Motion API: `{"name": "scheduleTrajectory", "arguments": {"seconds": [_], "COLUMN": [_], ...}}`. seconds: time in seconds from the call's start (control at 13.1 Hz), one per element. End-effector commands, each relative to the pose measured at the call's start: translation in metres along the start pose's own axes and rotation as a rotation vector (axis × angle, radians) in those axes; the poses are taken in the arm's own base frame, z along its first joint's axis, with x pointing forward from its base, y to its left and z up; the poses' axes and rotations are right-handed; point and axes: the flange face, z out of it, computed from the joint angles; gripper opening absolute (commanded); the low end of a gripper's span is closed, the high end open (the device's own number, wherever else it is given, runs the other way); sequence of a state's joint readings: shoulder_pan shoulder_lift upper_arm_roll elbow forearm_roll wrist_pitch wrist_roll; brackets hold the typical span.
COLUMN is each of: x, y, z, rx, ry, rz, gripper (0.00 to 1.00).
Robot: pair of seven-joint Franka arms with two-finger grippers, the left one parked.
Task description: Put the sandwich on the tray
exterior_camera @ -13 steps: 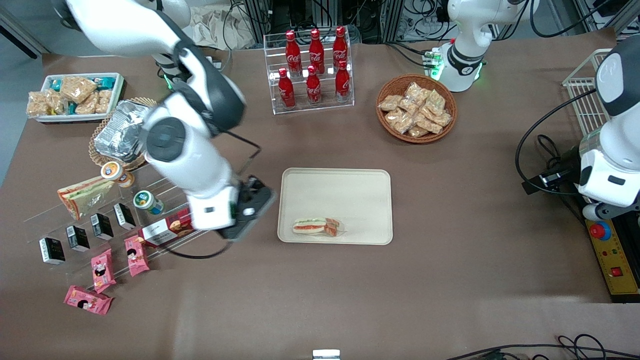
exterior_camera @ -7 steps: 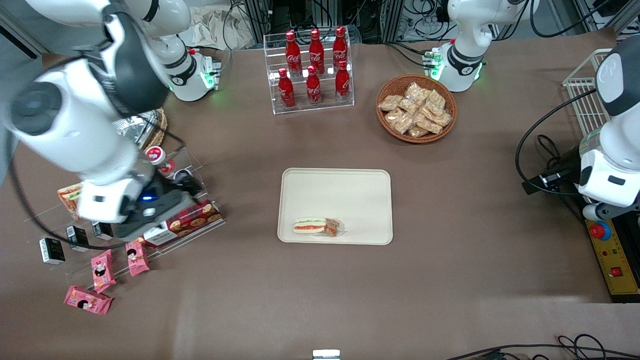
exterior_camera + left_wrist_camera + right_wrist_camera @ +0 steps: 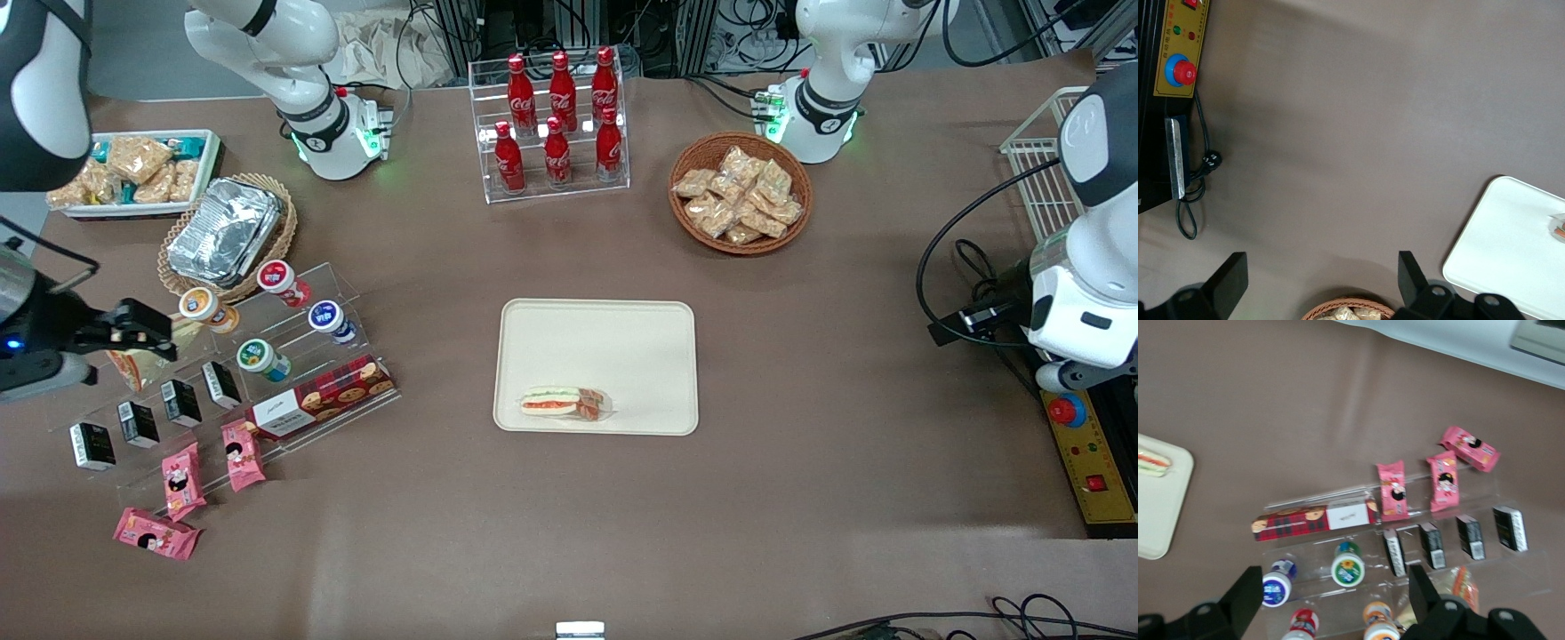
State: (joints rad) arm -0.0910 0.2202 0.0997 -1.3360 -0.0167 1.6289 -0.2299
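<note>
The sandwich (image 3: 564, 402), a clear-wrapped wedge with red-orange and green filling, lies on the cream tray (image 3: 597, 342), near the tray's edge closest to the front camera. Both also show in the right wrist view, the sandwich (image 3: 1151, 462) on the tray (image 3: 1158, 520), and in the left wrist view, the sandwich (image 3: 1558, 227) on the tray (image 3: 1508, 257). My right gripper (image 3: 133, 333) is open and empty, far from the tray toward the working arm's end of the table, above a clear display stand. In the right wrist view the gripper (image 3: 1335, 577) hangs over the stand's cups.
The clear stand (image 3: 222, 356) holds cups, black packets, a red cookie box (image 3: 320, 400) and a paler wedge sandwich (image 3: 129, 364). Pink packets (image 3: 178, 480) lie nearer the camera. A foil-filled basket (image 3: 227, 233), a cola rack (image 3: 551, 124) and a snack basket (image 3: 740, 191) stand farther off.
My right arm has swung away from the tray toward its own end of the table, passing over the display stand. The sandwich stays on the tray.
</note>
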Motion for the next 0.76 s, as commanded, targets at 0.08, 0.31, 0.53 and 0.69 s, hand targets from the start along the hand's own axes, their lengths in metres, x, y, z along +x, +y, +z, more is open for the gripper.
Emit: {"name": "scheduleTrajectory", "arguments": {"seconds": [0.08, 0.31, 0.53, 0.69], "x": [-0.017, -0.025, -0.032, -0.033], "y": [0.030, 0.044, 0.061, 0.063], "z": [-0.006, -0.001, 0.001, 0.001], "rx": [0.009, 0.019, 0.044, 0.046], "ry": [-0.003, -0.043, -0.047, -0.049], "rz": [0.070, 0.098, 0.080, 0.068], "gripper": [0.97, 0.97, 0.97, 0.97]}}
